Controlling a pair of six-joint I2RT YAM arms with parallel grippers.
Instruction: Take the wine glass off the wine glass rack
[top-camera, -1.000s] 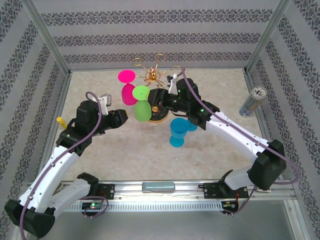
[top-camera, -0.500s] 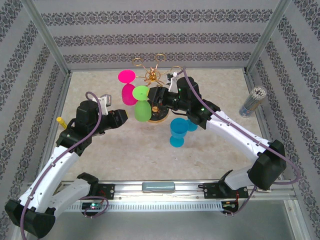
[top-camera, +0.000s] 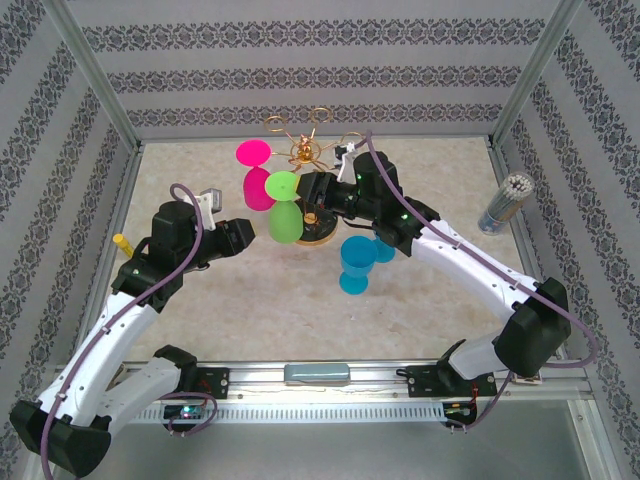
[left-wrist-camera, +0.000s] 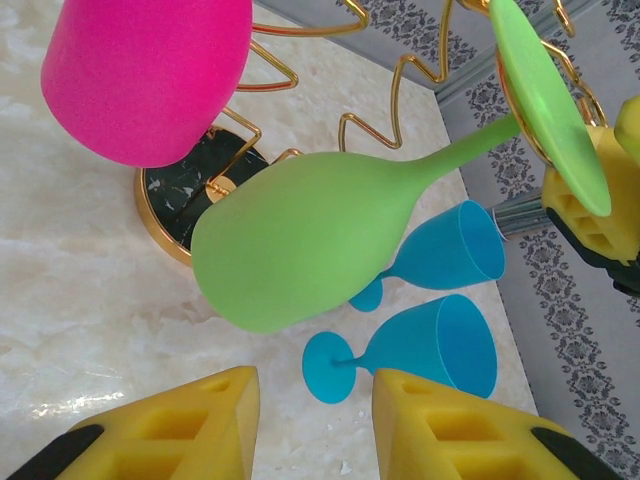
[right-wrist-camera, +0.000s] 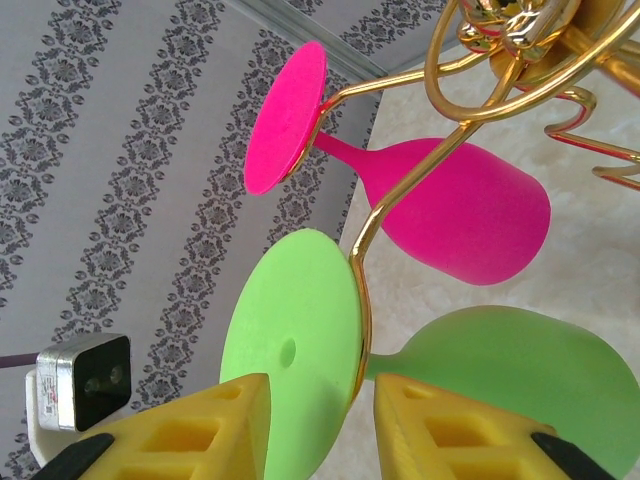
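1. The step in hand looks like the approach to the lime-green plastic wine glass (top-camera: 284, 222), which hangs bowl-down on the gold wire wine glass rack (top-camera: 303, 152) at mid-table, its flat foot (right-wrist-camera: 290, 350) caught in a looped arm.
2. The right gripper (top-camera: 305, 190) sits up at that foot. In its wrist view the yellow fingers (right-wrist-camera: 430, 420) straddle the green disc, spread, with a gap showing, so no clamp yet.
3. The left gripper (top-camera: 258, 232) hovers just short of the green bowl (left-wrist-camera: 300, 240), jaws apart and empty.
4. My read of the next move: close on the foot or stem, then slide it outward along the loop's open side before lifting.
5. It's tight to the left, where the magenta plastic wine glass (top-camera: 258, 187) hangs just beside the green one.
6. Below and right, two turquoise plastic goblets (top-camera: 354, 265) stand on the marbled tabletop (top-camera: 250, 320) near the rack's base (left-wrist-camera: 165, 200).
7. The near-left table is bare, the best exit.
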